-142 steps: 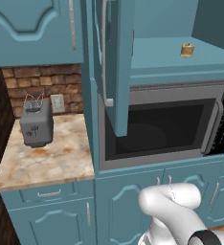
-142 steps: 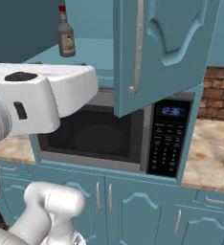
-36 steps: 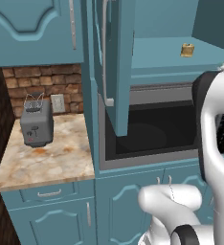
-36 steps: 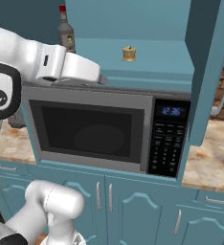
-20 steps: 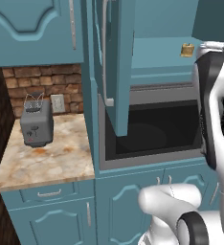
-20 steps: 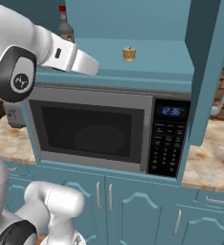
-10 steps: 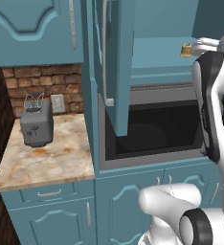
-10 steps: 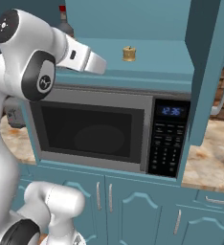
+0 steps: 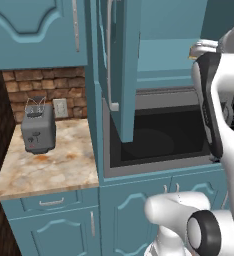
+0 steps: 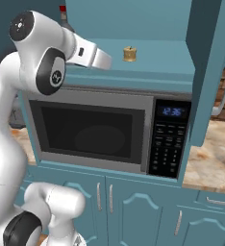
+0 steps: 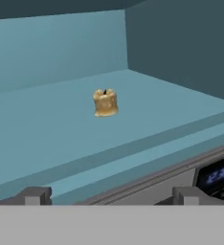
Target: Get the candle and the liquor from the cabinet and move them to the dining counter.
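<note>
The candle (image 11: 105,102) is a small gold-tan jar standing alone on the cabinet shelf (image 11: 61,139), ahead of my gripper (image 11: 111,196) and a little to its left. The fingertips (image 11: 35,195) stand wide apart with nothing between them, still short of the shelf's front edge. In the right base view the hand (image 10: 104,59) reaches toward the candle (image 10: 129,54) from the left. The liquor (image 10: 63,10) shows just its red cap and dark neck behind my upper arm. The cabinet doors (image 9: 124,75) hang open. The dining counter is out of view.
A microwave (image 10: 95,129) sits right under the cabinet shelf. To the left, a grey toaster (image 9: 38,130) stands on a small marble counter (image 9: 54,172). The right cabinet door (image 10: 208,72) juts out beside the shelf. Teal drawers and doors run below.
The arm has risen and the hand has pushed further right toward the candle. In the left base view the arm now covers the candle. The jaws stay wide.
</note>
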